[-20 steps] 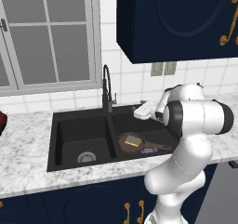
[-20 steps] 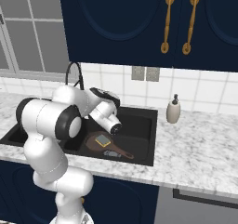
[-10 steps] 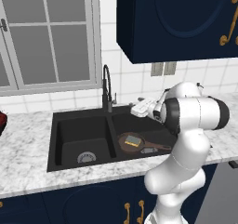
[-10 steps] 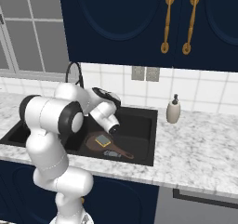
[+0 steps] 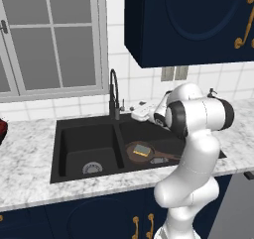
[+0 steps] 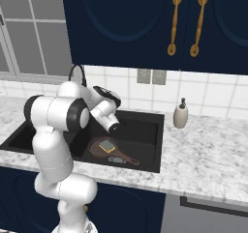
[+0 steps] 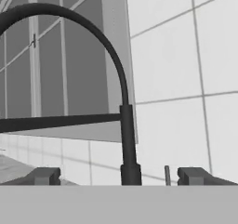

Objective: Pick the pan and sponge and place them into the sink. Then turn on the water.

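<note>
The dark reddish-brown pan (image 5: pixel 133 153) (image 6: pixel 99 149) lies in the right basin of the black sink (image 5: pixel 82 146) (image 6: pixel 145 133), its handle pointing to the front right. Flat on the pan rests the yellow sponge (image 5: pixel 141 150) (image 6: pixel 107 145). My gripper (image 5: pixel 134 111) (image 7: pixel 120 176) hovers over the sink's back edge, aimed at the tall dark faucet (image 5: pixel 114 91) (image 6: pixel 76 73) (image 7: pixel 124 125). Its fingers stand wide apart and open, with nothing between them. A thin grey lever (image 7: pixel 167 174) stands beside the faucet's base. No water is in view at the spout.
A beige soap dispenser (image 6: pixel 180 115) stands on the marble counter right of the sink. A red object (image 5: pixel 2 129) sits at the far left edge. A window (image 5: pixel 54 39) is behind the faucet, and navy wall cabinets (image 5: pixel 188 20) hang overhead.
The hand has swung left along the sink's back edge, closer to the faucet. Pan and sponge have stayed put in the right basin.
</note>
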{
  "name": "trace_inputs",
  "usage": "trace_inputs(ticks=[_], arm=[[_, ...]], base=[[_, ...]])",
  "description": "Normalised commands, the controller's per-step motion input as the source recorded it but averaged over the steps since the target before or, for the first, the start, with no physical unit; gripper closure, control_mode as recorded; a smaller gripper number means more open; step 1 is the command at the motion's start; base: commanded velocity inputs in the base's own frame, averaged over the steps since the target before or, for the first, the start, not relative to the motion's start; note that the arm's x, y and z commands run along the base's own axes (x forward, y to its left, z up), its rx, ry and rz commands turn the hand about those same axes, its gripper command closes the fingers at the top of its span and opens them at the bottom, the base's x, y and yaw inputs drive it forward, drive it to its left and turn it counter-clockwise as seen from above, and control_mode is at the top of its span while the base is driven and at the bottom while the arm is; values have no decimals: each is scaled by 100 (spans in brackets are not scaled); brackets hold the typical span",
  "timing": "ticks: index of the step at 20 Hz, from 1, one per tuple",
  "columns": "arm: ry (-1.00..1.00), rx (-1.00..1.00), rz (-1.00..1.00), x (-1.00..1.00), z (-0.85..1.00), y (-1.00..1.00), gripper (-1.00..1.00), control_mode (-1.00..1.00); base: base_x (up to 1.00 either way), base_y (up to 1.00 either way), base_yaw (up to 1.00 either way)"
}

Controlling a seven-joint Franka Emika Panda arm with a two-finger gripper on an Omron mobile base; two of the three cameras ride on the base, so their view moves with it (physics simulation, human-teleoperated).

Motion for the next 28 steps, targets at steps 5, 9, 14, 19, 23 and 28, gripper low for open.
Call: trace_inputs(ticks=[5,9,14,19,23,28], arm=[[5,-5,0,46,0,9,-100,-100],[11,-14,0,32,-7,0,-100,-100],[3,-9,0,31,-9,0,-100,-100],[0,0,0,33,-26,7,-100,-100],[0,0,0,35,-38,12,-100,-100],[0,0,0,36,-27,14,-100,-100]], base=[[0,0,0],[0,0,0],[0,0,0],[0,0,0],[0,0,0],[0,0,0]])
